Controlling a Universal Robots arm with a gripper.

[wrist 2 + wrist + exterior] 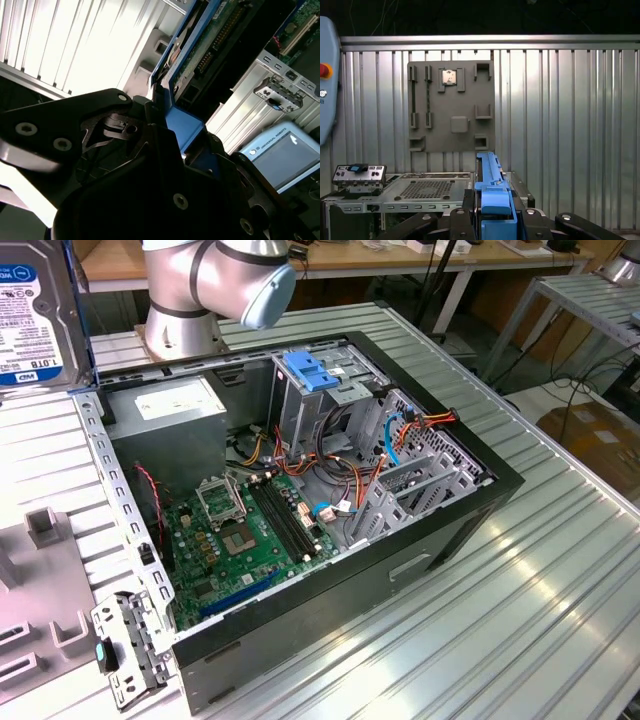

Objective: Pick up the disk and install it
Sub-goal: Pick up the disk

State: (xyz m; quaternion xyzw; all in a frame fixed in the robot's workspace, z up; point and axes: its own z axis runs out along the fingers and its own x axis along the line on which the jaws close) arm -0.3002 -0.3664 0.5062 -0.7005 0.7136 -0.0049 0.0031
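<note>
The disk (pixel 492 192) is held in the hand (pixel 492 222), which is closed on it from both sides w/ no gap seen; the disk's blue rail is seen edge-on, sticking out ahead of the hand. In the exterior view the disk is held clear of the table (pixel 560 620), label face shown. The open PC case (pixel 440 530) is laid on the table, apart from the hand & disk; its drive cage (pixel 320 390) w/ blue latch and motherboard (pixel 250 540) are exposed. A grey fixture board (pixel 451 107) is seen farther ahead of the hand, beyond the case
</note>
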